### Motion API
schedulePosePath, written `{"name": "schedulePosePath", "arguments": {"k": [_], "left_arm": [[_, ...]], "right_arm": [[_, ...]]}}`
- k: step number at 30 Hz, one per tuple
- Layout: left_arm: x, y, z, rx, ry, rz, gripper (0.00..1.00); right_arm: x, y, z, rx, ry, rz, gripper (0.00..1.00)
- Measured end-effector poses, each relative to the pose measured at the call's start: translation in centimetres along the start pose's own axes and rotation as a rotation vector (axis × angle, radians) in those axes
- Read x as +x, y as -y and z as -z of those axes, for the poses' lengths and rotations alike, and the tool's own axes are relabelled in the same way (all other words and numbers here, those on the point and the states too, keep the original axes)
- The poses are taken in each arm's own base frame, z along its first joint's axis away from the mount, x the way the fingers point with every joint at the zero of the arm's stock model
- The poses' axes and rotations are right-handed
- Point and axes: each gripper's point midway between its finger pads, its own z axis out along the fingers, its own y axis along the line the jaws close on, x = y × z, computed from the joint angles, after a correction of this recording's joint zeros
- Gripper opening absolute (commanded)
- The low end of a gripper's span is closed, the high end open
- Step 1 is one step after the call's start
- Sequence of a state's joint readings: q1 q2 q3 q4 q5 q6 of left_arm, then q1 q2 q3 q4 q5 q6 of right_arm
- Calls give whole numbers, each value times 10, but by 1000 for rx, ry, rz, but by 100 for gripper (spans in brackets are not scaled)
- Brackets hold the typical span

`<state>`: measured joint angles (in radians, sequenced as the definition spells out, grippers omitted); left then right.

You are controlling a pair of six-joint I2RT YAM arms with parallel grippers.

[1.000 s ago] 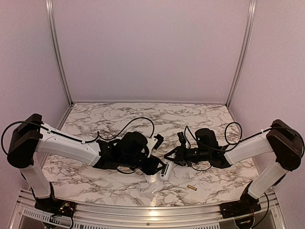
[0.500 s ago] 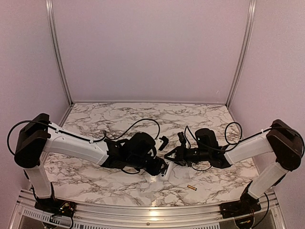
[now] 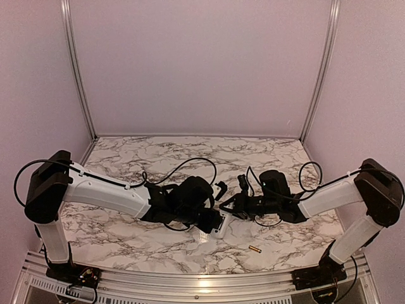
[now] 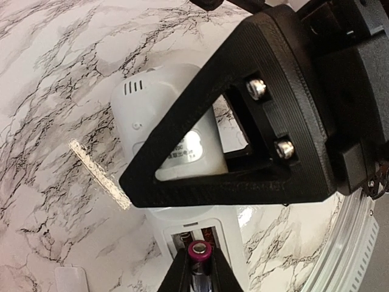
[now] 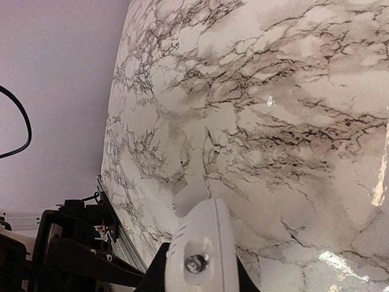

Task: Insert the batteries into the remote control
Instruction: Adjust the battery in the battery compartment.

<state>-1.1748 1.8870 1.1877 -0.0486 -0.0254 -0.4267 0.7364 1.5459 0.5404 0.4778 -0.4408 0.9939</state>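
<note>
The white remote control (image 3: 219,227) lies back side up at the table's centre, its battery bay (image 4: 202,232) open. My right gripper (image 3: 226,206) is shut on the remote's far end (image 5: 200,243); one of its black fingers (image 4: 255,115) crosses the left wrist view. My left gripper (image 4: 200,260) is shut on the dark battery (image 4: 200,250), whose magenta-ringed tip sits right at the open bay. The gold battery (image 3: 254,249) lies loose on the table to the right of the remote.
A small flat white cover piece (image 5: 193,190) lies on the marble beside the remote; it also shows in the left wrist view (image 4: 73,281). The table's metal front rail (image 3: 202,278) runs in front of the grippers.
My left arm has moved right and closer to the remote, bringing the dark battery over the open bay. The right gripper has stayed on the remote. The gold battery has not moved.
</note>
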Motion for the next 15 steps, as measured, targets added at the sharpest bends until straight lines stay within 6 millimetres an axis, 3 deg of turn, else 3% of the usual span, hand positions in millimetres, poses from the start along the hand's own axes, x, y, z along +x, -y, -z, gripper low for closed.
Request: {"name": "schedulePosePath", "arguments": {"k": [4, 10, 15], "left_arm": [[0, 5, 0, 12, 2, -4, 0], [-3, 5, 3, 32, 0, 5, 0], [-10, -4, 27, 12, -12, 8, 0]], "right_arm": [[-1, 0, 0, -3, 1, 0, 0], [-5, 1, 2, -4, 7, -6, 0], [-18, 12, 9, 24, 39, 0, 0]]}}
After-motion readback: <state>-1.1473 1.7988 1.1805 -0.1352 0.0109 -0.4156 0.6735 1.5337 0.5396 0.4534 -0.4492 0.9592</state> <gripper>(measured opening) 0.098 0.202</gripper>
